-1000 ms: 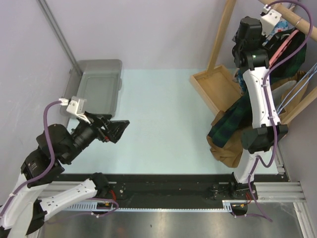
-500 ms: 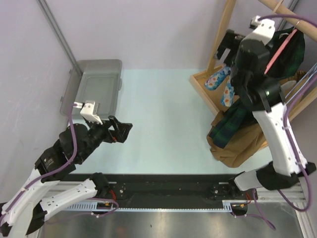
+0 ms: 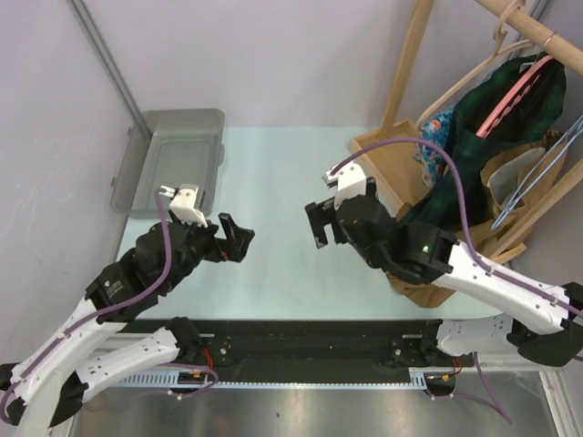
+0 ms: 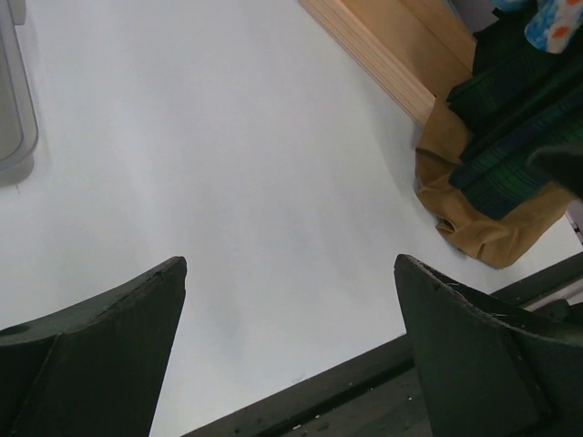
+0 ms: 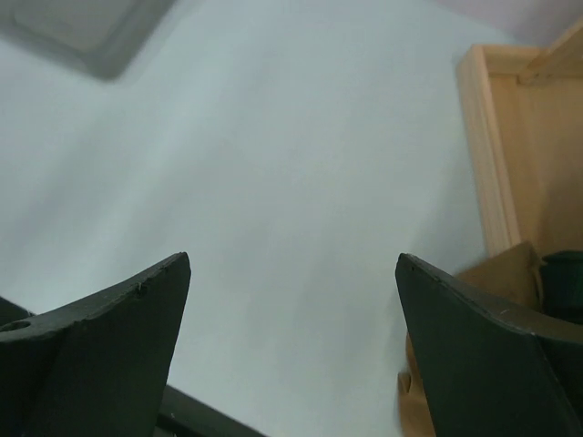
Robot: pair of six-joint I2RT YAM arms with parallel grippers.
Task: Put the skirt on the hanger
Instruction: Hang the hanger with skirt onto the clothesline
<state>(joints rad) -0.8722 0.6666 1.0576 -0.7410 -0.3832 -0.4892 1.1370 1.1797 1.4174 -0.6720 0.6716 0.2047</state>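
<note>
A pale blue-green table [image 3: 282,209] is seen, and 3 things are carried on it. 1 grey plastic tray [image 3: 178,164] is set at the far left, beside the wall. 1 wooden rack base [image 3: 373,168] is set at the far right. In front of that base, toward the table's near edge, 1 heap of tan cloth [image 4: 474,232] is bunched on the surface.

We are seeing a hung garment other than the skirt [image 3: 510,114] at two o'clock in the overhead view, a dark green plaid cloth with darker checks. It is draping over its own hanger [image 3: 516,95], a thin pink one whose bar is slanting from one o'clock down toward seven o'clock across the cloth. The upper part is bunching around that bar, while a long fold is trailing down toward eight o'clock. We are not making out the hanger's hook.
</note>
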